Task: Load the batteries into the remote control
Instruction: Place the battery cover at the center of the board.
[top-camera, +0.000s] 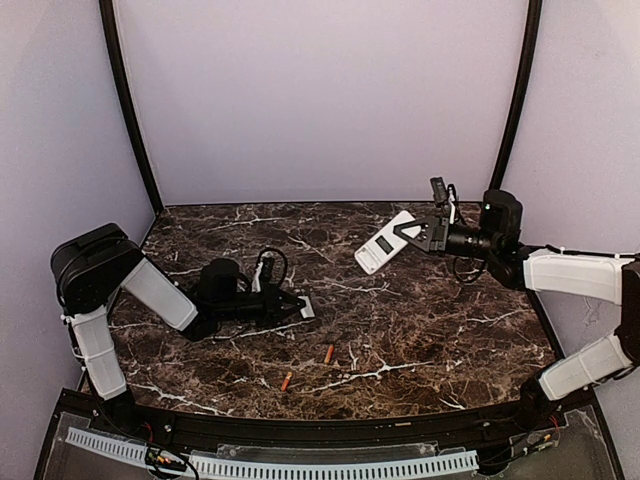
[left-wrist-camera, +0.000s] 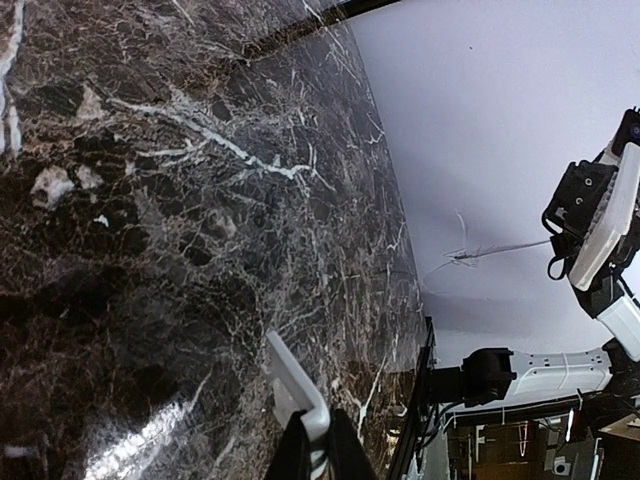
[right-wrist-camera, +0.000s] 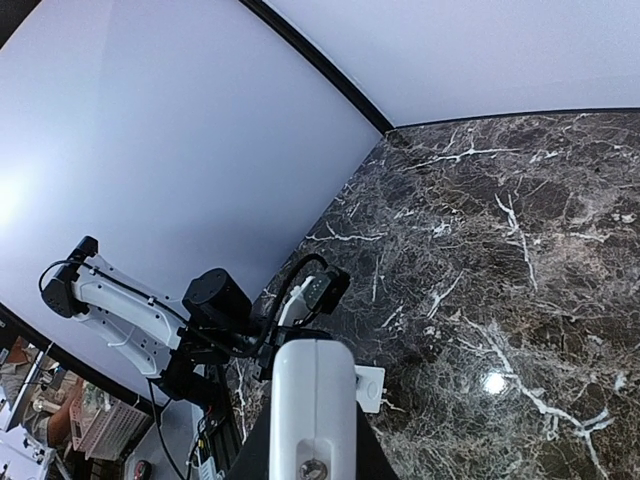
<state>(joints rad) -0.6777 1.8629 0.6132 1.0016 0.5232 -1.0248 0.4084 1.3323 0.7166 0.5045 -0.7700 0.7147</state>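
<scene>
Two orange-red batteries (top-camera: 328, 353) (top-camera: 286, 381) lie on the marble table near its front edge, apart from both grippers. My right gripper (top-camera: 420, 233) is shut on the white remote control (top-camera: 385, 243) and holds it tilted in the air above the table's back right. In the right wrist view the remote's narrow white edge (right-wrist-camera: 313, 395) fills the space between the jaws of the right gripper (right-wrist-camera: 313, 445). My left gripper (top-camera: 287, 303) is low over the table, shut on the small white cover plate (top-camera: 306, 307); it pinches one end of the plate (left-wrist-camera: 293, 383). The batteries do not show in either wrist view.
The dark marble table (top-camera: 420, 320) has a black rail along its front edge (top-camera: 330, 428). Grey walls and two black posts enclose the back and sides. The right arm (left-wrist-camera: 540, 372) shows in the left wrist view, the left arm (right-wrist-camera: 215, 305) in the right wrist view.
</scene>
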